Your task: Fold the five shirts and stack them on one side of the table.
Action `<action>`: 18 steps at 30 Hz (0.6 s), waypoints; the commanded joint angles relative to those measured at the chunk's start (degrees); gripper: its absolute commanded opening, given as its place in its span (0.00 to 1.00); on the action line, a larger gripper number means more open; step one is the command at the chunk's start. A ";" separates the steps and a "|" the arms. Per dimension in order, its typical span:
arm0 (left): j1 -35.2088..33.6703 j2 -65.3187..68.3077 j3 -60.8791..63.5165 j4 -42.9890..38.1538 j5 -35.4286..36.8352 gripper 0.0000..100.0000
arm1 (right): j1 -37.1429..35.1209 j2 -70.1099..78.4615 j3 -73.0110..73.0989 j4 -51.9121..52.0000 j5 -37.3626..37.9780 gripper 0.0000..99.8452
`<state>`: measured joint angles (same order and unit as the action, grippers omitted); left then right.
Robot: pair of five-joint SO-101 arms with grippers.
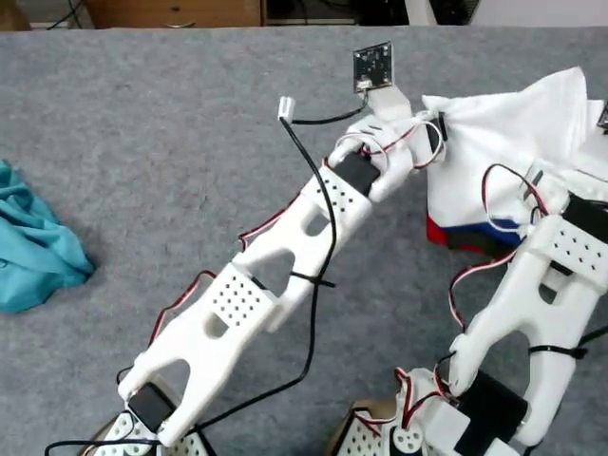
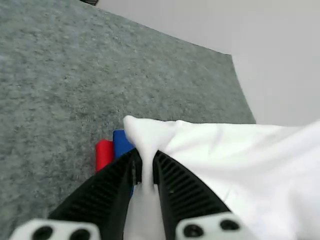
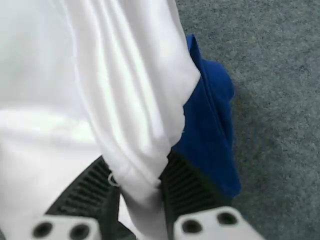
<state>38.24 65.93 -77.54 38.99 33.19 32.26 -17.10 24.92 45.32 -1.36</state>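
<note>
A white shirt (image 1: pixel 508 133) hangs lifted over a stack at the table's right side, where a red shirt (image 1: pixel 443 234) and a blue shirt (image 1: pixel 503 228) peek out beneath it. My left gripper (image 1: pixel 435 135) is shut on the white shirt's left corner. In the left wrist view that gripper (image 2: pixel 144 172) pinches a fold of white shirt (image 2: pixel 240 165), with the red shirt (image 2: pixel 104 153) and blue shirt (image 2: pixel 120 140) below. My right gripper (image 3: pixel 140 185) is shut on the white shirt's (image 3: pixel 75 100) other edge, above the blue shirt (image 3: pixel 210 125).
A crumpled teal shirt (image 1: pixel 33 249) lies at the table's left edge. Grey felt (image 1: pixel 171 152) covers the table between it and the arms. The far table edge (image 1: pixel 285 27) runs along the back, with wooden furniture behind it.
</note>
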 commanded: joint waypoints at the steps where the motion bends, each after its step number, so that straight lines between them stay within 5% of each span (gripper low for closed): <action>1: 0.09 -0.84 -0.44 -1.32 -0.18 0.02 | 1.89 -2.86 0.13 -2.11 1.23 0.00; 9: -0.18 -0.84 -0.44 -0.26 -0.18 0.05 | 1.89 -2.86 0.13 -1.76 1.23 0.04; 18: 0.00 -1.27 -0.62 2.11 -0.18 0.10 | 1.89 -2.86 0.13 0.62 1.23 0.42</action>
<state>38.24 66.37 -77.54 40.31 33.19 33.23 -17.10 25.10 45.76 -0.66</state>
